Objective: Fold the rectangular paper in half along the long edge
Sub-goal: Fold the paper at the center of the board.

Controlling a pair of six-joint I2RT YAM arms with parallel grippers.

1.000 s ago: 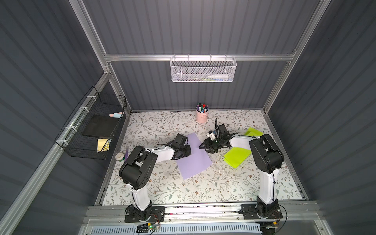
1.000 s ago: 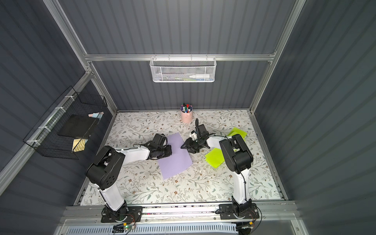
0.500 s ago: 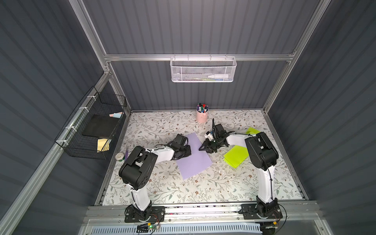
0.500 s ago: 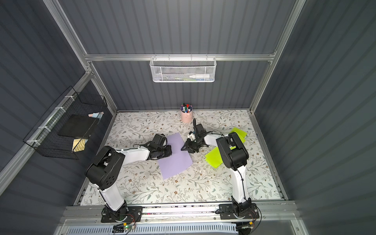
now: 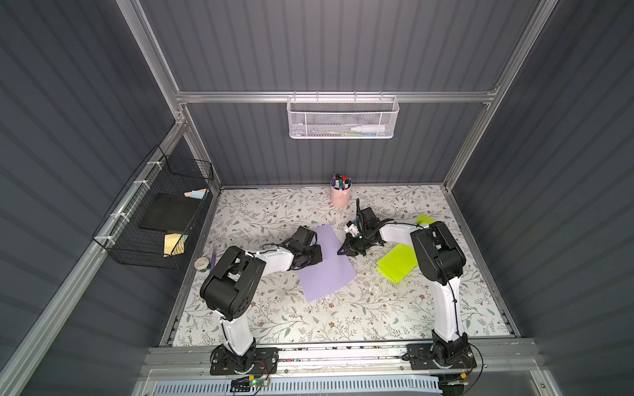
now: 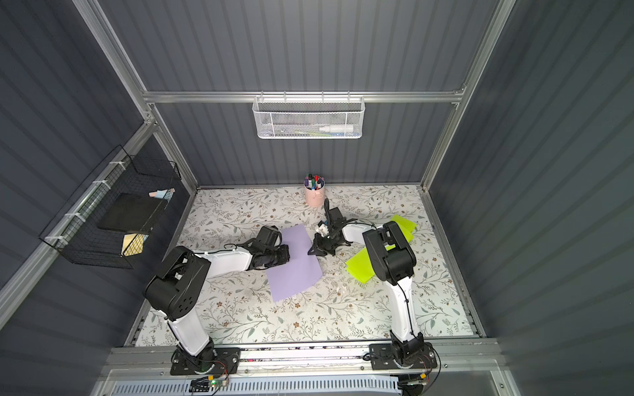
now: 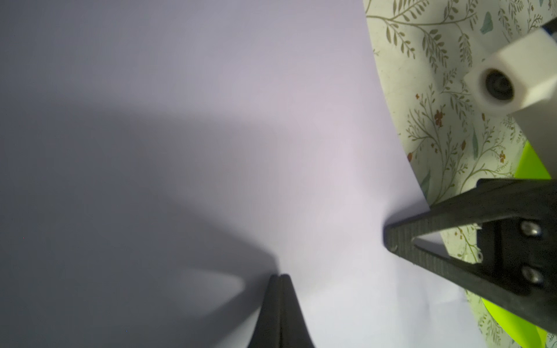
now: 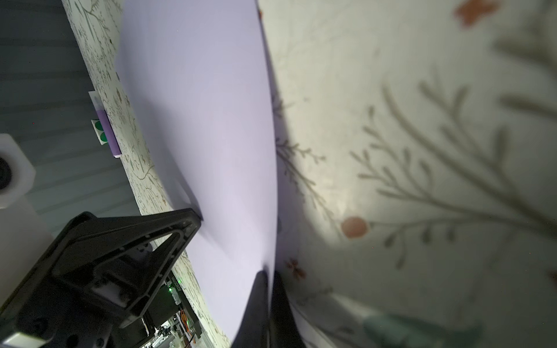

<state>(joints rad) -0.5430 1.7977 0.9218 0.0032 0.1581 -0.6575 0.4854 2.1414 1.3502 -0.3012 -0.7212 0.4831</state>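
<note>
Light, floppy paper (image 5: 329, 271), likely to buckle and slide. The right gripper (image 8: 268, 275) pinches its long edge, a sound hold. The left gripper (image 7: 280, 278), closed, rests on the paper's opposite side.

The near worktop (image 5: 343, 319) lies open across its width. In the middle, the purple paper (image 5: 329, 271) sits between left pincer (image 7: 280, 278) and right pincer (image 8: 269, 275). Lime-green sheets (image 5: 394, 264) crowd the right, a pink pen cup (image 5: 340, 199) the far centre, a tape roll (image 5: 202, 263) the left edge.
</note>
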